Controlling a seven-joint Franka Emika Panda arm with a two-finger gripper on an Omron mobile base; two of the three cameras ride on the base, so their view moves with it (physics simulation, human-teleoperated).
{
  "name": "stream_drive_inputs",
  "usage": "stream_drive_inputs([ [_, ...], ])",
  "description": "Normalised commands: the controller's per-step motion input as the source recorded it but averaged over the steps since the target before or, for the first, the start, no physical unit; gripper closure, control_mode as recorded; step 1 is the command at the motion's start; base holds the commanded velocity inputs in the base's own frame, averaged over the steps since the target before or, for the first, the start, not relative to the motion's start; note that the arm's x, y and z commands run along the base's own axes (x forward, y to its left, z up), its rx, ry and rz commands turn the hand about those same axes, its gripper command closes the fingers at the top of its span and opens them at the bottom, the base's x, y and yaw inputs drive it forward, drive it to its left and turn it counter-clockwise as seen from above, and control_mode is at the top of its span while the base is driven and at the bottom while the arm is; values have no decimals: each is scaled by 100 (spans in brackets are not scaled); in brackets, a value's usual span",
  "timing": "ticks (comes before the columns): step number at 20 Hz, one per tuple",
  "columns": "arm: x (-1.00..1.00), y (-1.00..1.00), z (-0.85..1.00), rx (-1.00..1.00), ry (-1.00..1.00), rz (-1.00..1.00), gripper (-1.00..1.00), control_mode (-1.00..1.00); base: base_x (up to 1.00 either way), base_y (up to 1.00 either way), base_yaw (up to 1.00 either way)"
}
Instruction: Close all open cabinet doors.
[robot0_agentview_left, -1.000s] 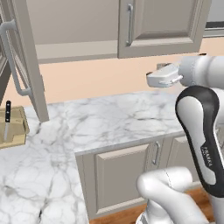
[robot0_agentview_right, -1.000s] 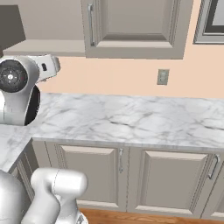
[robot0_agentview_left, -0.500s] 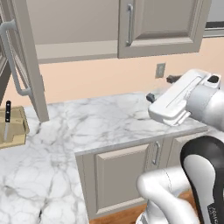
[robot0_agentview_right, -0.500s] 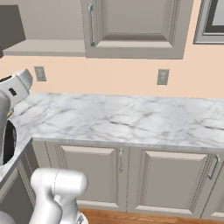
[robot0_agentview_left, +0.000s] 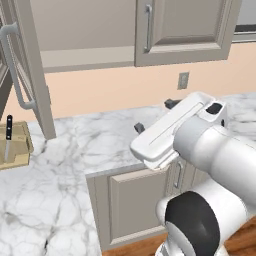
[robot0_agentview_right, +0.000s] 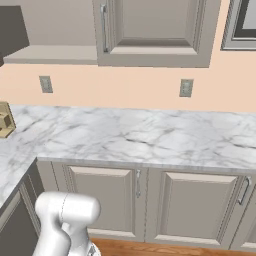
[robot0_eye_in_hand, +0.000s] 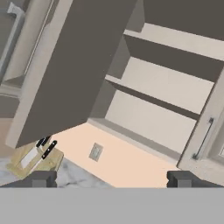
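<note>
While the arm reaches out over the marble counter (robot0_agentview_left: 60, 165) in the left base view, its gripper (robot0_agentview_left: 155, 116) points toward the back wall with 2 dark fingertips (robot0_agentview_left: 138, 128) set well apart and nothing between them. At the far left of that view, 1 open cabinet door (robot0_agentview_left: 35, 65) stands swung out edge-on, its long silver bar handle (robot0_agentview_left: 15, 70) facing the camera; beside it the cabinet interior is exposed, and to the right a closed cabinet door (robot0_agentview_left: 185, 25) sits flush with its own vertical handle. A knife block (robot0_agentview_left: 12, 145) rests on the counter below the open door. From the right base view, the closed door (robot0_agentview_right: 155, 30) hangs above a wall outlet (robot0_agentview_right: 186, 88), with the open shelf space to its left and the under-counter doors (robot0_agentview_right: 100, 200) shut below. Through the hand view, tilted, the open door's inner face (robot0_eye_in_hand: 78, 65) crosses the upper left, bare shelves (robot0_eye_in_hand: 162, 83) lie beyond it, and the closed door's handle (robot0_eye_in_hand: 204, 138) shows at right; both fingertips stand wide apart, holding nothing
</note>
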Motion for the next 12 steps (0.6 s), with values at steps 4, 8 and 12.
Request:
stream_drive_inputs([
  [4,-8,39,-46,5,4,2,-100,-100,0,0,0],
  [8,0,44,-71,7,7,33,-100,-100,0,0,0],
  [12,3,28,-60,4,2,51,-100,-100,0,0,0],
])
